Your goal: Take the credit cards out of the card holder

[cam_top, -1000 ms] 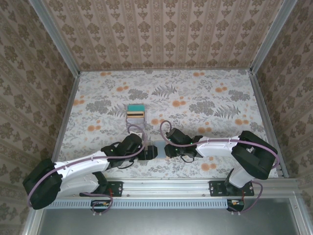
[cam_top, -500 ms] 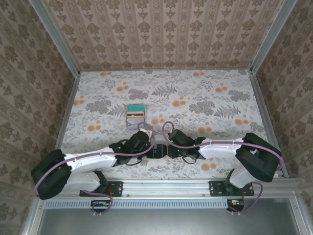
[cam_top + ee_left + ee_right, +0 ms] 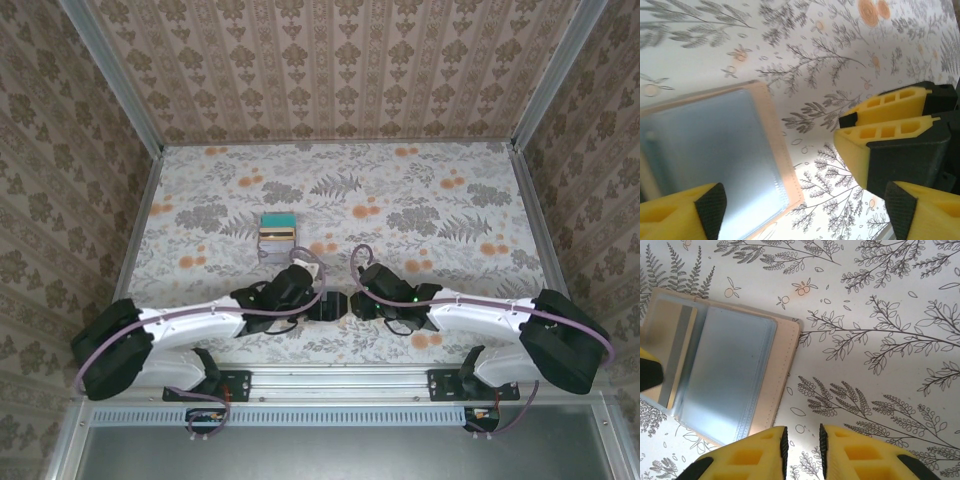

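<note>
The card holder [image 3: 727,377] lies open on the floral table, grey-blue inside with a tan rim [image 3: 775,145]. A pale yellowish card with a grey stripe [image 3: 670,347] sits in its left panel. More credit cards, teal and yellow, lie stacked [image 3: 278,228] farther back on the table. My left gripper [image 3: 805,212] is open wide, low over the holder's edge, with one finger above the grey-blue panel. My right gripper [image 3: 801,455] hovers beside the holder's tan rim, its jaws a narrow gap apart with nothing between them. In the top view both grippers meet tip to tip [image 3: 335,305] over the holder.
The right gripper's yellow fingers [image 3: 885,125] stand close in front of the left gripper. The metal rail [image 3: 340,378] with the arm bases runs just in front of them, along the near edge of the table. Patterned walls enclose the table on three sides.
Both grippers have shifted to the right and closed in on each other, so the holder between them is now covered in the top view. The left jaws have narrowed a little.
</note>
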